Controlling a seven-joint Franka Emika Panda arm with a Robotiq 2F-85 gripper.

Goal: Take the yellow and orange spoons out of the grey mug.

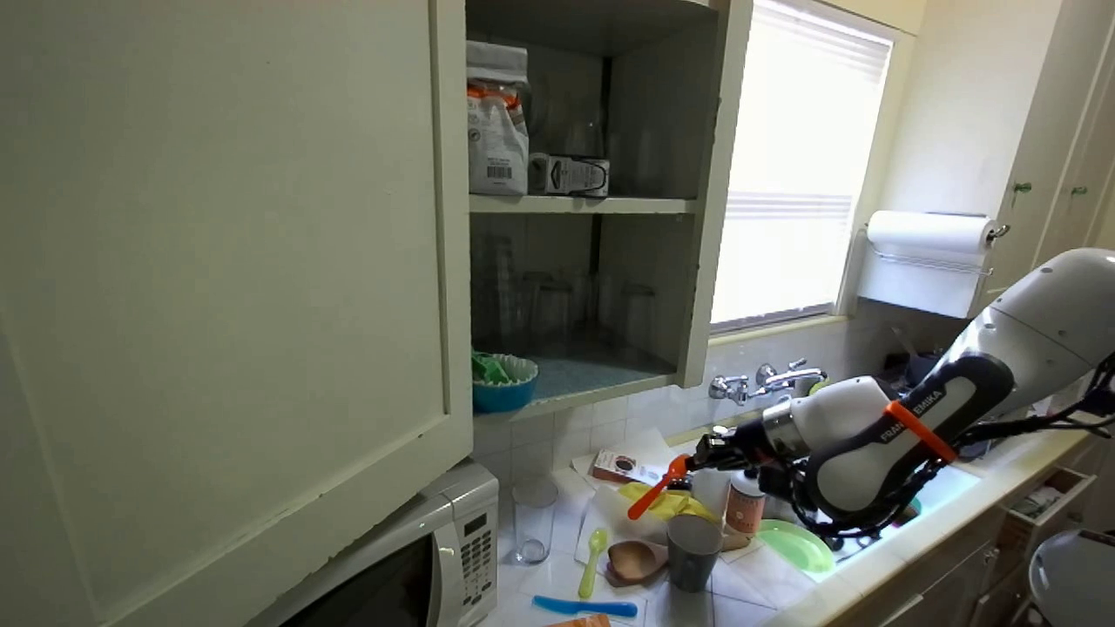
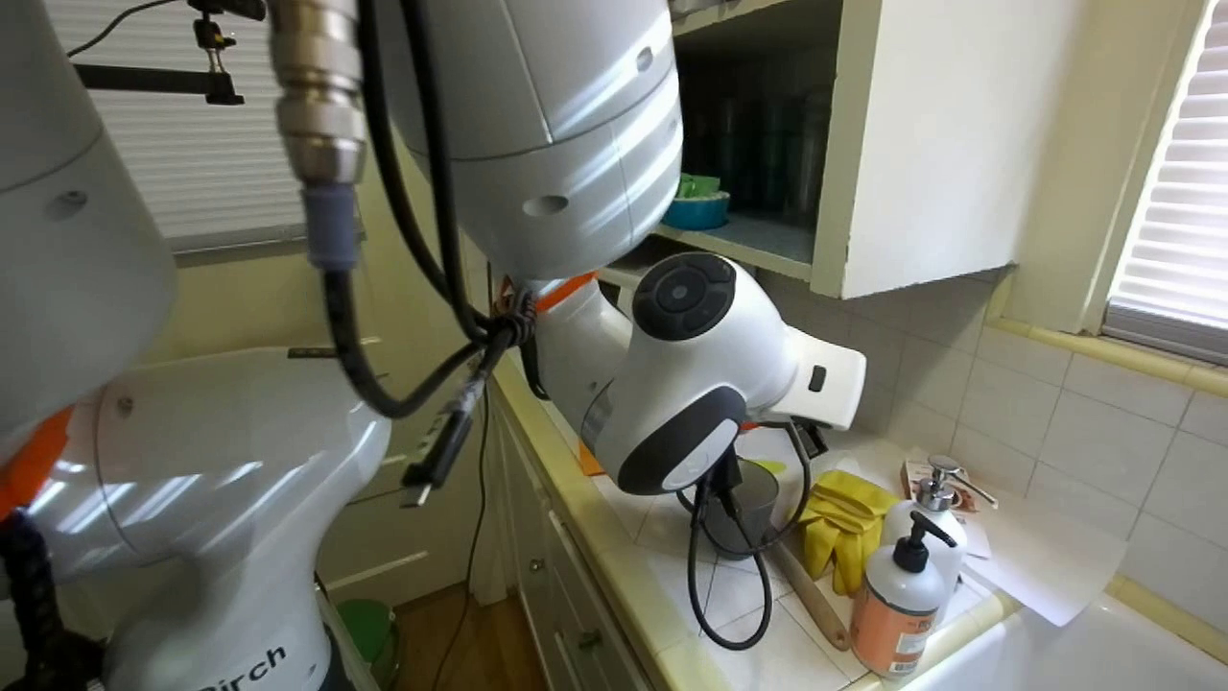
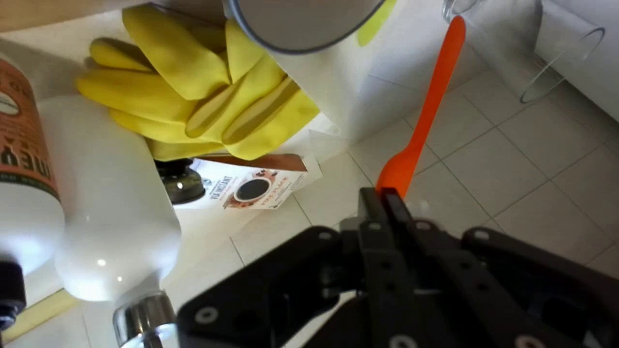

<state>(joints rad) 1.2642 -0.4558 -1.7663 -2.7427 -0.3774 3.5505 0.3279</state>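
One slim bright-orange plastic spoon [image 3: 426, 116] is pinched by its bowl end in my black gripper [image 3: 381, 194], clear of the dark grey cylindrical mug [image 3: 304, 24]; my wrist view has yellow rubber gloves [image 3: 193, 79] and a white pump bottle [image 3: 111, 208] alongside. In an exterior view I get the whole slim yellow plastic spoon [image 1: 593, 562], lying outside the mug, a broad tan wooden spoon [image 1: 633, 562] between. In an exterior view my white arm [image 2: 748, 350] hides the grip and part of the mug.
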